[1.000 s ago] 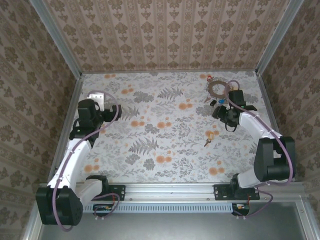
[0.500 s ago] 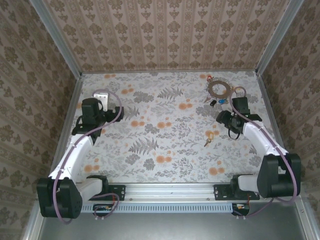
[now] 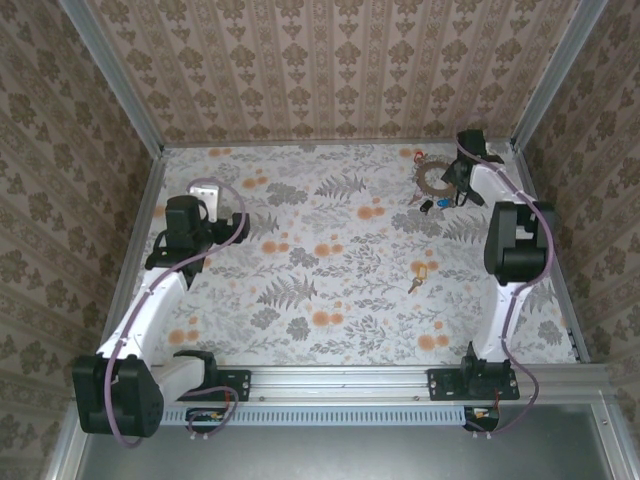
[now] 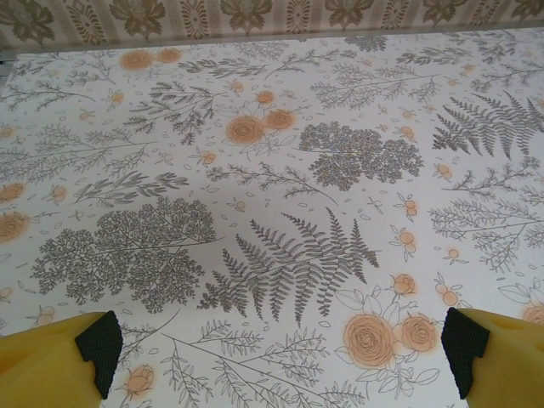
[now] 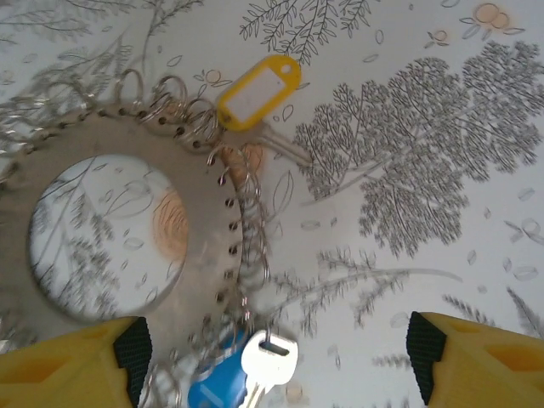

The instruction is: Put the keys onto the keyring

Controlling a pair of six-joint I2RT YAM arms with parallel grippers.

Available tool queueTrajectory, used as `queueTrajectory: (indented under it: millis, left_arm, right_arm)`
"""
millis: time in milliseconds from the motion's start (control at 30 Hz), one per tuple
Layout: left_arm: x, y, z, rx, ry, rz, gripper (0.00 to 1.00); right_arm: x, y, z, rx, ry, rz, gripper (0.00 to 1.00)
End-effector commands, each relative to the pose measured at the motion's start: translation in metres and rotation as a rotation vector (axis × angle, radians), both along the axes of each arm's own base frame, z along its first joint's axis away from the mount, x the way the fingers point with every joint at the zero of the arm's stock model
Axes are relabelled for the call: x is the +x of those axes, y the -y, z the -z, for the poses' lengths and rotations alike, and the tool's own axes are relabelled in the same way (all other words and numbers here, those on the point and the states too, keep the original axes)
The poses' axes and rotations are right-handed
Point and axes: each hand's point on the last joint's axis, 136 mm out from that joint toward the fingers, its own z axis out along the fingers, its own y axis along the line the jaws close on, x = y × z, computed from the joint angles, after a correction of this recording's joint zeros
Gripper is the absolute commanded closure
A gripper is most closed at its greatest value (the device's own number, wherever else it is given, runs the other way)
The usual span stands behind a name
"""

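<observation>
Glinting wire loops [image 5: 174, 106] along flat perforated keyring [image 5: 200, 183], yellow-tagged key [image 5: 255, 93]

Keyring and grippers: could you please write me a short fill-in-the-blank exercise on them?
1. The keyring lies in the table's far ___ corner.
2. In the right wrist view, a blue tag and a ___ tag lie by its rim.
3. The left gripper and right gripper both have their jaws ___.

Missing words: right; yellow; open.
</observation>
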Motion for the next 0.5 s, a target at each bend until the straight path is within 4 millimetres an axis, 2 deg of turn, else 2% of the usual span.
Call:
queueTrajectory:
  millis: [0,133,267,367,467]
  left_arm:
    - [0.002,-0.002,-0.008,0.033,0.011,-0.005,0.00]
    - [0.004,0.003,-0.005,0.026,-0.014,0.014,0.00]
    - [0.002,0.001,0.000,0.035,-0.036,0.002,0.00]
    - [-0.001,-0.001,0.002,0.060,-0.044,-0.009,0.00]
    - [-0.001,0.001,0.003,0.070,-0.043,-0.009,0.00]
  right_arm:
    - [-0.006,0.005,0.024,-0.015,-0.158,-0.024,0.17]
    - [0.004,0.001,0.038,0.018,-0.208,-0.031,0.17]
    - [-0.005,0.004,0.041,0.005,-0.264,-0.001,0.17]
    - [-0.019,0.007,0.046,0.000,-0.339,0.039,0.16]
    - [-0.031,-0.001,0.055,0.039,-0.403,0.031,0.19]
